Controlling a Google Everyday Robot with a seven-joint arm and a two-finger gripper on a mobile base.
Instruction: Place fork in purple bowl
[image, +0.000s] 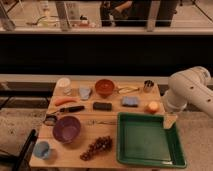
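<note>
The fork (103, 121), a thin silvery utensil, lies flat on the wooden table (107, 131) between the purple bowl (66, 129) and the green tray (148, 141). The purple bowl stands upright at the front left with nothing in it. My white arm comes in from the right edge. Its gripper (170, 121) hangs over the tray's far right corner, well to the right of the fork. The gripper is open and holds nothing.
The back row holds a white cup (64, 85), an orange-brown bowl (105, 87), a yellowish wiry utensil (128, 90) and a metal cup (148, 86). A black-handled knife (70, 109), a blue sponge (131, 101), grapes (96, 146) and a light-blue cup (42, 149) also lie here.
</note>
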